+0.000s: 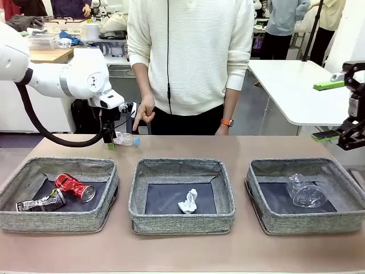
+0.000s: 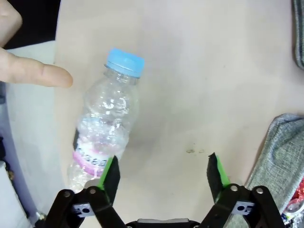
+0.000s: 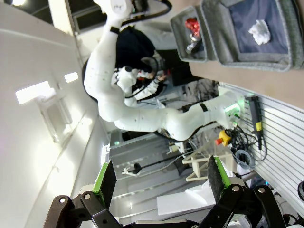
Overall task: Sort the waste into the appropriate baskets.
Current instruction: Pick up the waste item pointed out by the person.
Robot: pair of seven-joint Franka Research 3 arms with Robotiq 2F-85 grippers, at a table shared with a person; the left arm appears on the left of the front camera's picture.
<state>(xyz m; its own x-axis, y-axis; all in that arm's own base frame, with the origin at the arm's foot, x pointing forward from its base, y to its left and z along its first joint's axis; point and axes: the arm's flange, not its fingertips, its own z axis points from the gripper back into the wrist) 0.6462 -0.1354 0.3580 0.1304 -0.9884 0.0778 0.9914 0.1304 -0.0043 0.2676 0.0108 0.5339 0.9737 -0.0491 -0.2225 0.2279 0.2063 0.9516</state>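
Note:
A clear bottle with a blue cap (image 1: 126,138) lies on its side on the table behind the left basket (image 1: 34,220). My left gripper (image 1: 110,142) hangs over it, open. In the left wrist view the bottle (image 2: 107,121) lies beside the left finger, with bare table between the jaws of the left gripper (image 2: 164,173). A crushed red can (image 1: 74,186) and a dark can (image 1: 40,202) lie in the left basket. The middle basket (image 1: 181,222) holds a white paper ball (image 1: 188,201). A clear plastic cup (image 1: 305,191) rests in the right basket (image 1: 302,224). My right gripper (image 1: 333,111) is raised at the right edge, open and empty.
A person stands at the far side of the table, one hand (image 1: 145,116) just behind the bottle, a finger (image 2: 40,73) close to its cap. A white table (image 1: 291,91) stands farther back on the right. Bare tabletop (image 1: 188,145) runs behind and in front of the baskets.

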